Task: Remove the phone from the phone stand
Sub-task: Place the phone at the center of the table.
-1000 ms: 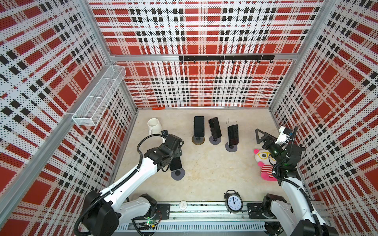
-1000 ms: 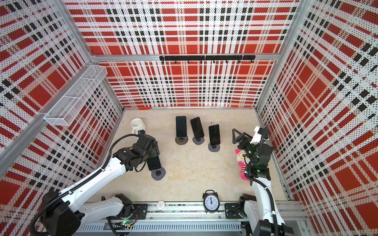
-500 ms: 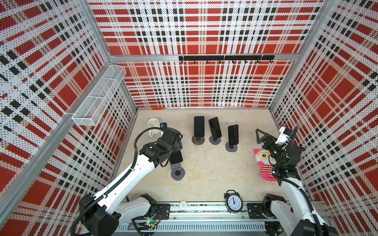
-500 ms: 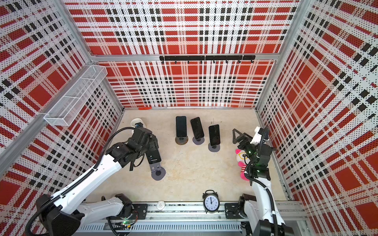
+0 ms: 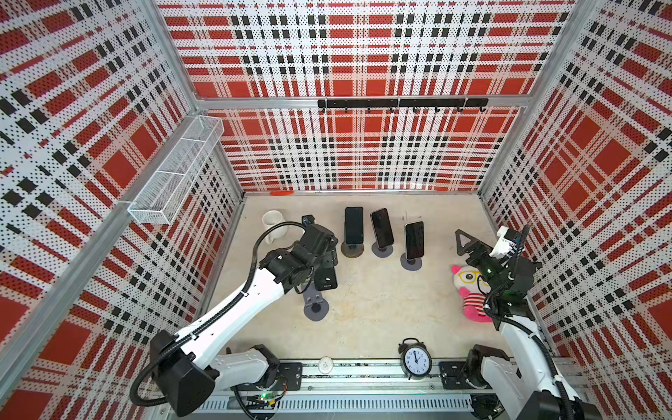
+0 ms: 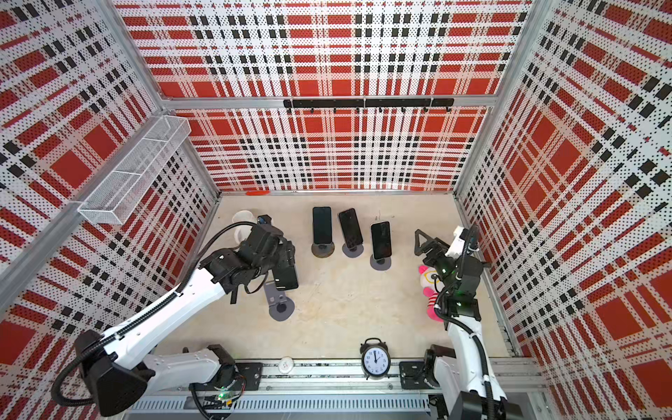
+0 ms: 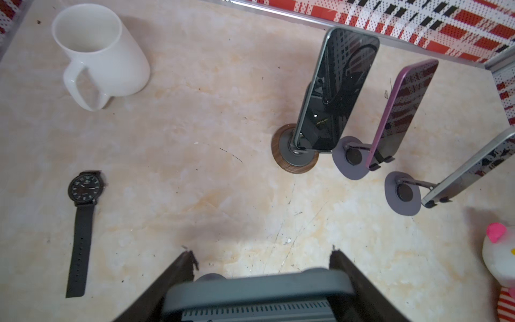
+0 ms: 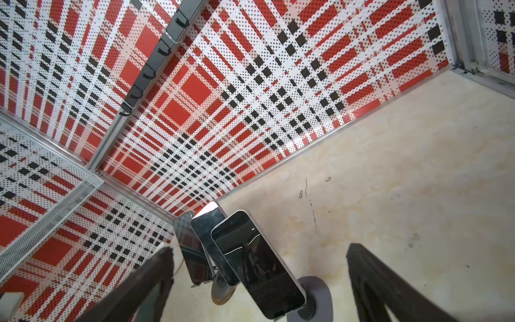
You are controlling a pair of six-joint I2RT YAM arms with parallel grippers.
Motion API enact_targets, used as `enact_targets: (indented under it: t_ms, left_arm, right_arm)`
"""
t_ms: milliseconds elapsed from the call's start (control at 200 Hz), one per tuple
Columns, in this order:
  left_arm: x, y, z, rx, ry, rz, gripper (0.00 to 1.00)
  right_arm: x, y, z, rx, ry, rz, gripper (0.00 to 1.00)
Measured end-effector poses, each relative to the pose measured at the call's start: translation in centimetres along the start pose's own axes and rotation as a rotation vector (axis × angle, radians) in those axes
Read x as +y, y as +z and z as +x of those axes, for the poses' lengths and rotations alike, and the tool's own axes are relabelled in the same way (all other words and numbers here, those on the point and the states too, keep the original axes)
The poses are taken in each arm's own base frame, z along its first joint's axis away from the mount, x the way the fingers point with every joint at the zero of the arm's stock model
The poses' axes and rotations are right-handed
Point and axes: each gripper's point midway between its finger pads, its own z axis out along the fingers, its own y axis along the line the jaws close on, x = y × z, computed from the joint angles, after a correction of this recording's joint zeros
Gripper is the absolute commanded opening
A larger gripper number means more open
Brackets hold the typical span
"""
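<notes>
My left gripper (image 5: 328, 260) is shut on a dark phone (image 5: 325, 278), held by its two long sides just above and behind a grey phone stand (image 5: 315, 306) with a round base. The stand's cradle is bare in both top views. In the left wrist view the phone's grey edge (image 7: 259, 287) fills the gap between my fingertips (image 7: 186, 260). My right gripper (image 5: 468, 246) hangs open at the right side, above a plush toy. Its dark fingers (image 8: 362, 267) stand wide apart with nothing between them.
Three more phones on stands (image 5: 354, 225) (image 5: 382, 227) (image 5: 414, 240) line the back. A white mug (image 5: 272, 225) sits back left, a black wristwatch (image 7: 83, 189) near it. A pink plush toy (image 5: 469, 291) lies right, an alarm clock (image 5: 415, 360) at the front rail.
My left gripper has lifted the phone up and back off the grey stand, which stays in place. The right arm has not moved.
</notes>
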Motion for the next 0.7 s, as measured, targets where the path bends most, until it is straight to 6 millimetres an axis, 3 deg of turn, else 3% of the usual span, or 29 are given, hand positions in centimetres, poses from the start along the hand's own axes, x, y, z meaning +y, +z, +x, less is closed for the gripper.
enact_targets:
  t_ms: [230, 546, 701]
  left_arm:
    - [-3.3, 1.4, 2.2, 0.048, 0.053, 0.045, 0.64]
    - [-8.1, 3.8, 6.8, 0.146, 0.114, 0.119, 0.64]
    - [-9.6, 4.9, 8.3, 0.18, 0.116, 0.149, 0.64]
  right_arm:
    - [-0.6, -0.1, 0.2, 0.002, 0.005, 0.03, 1.0]
    - [-0.5, -0.6, -0.5, -0.031, -0.012, 0.047, 1.0]
    - [-0.5, -0.7, -0.7, -0.038, -0.016, 0.053, 1.0]
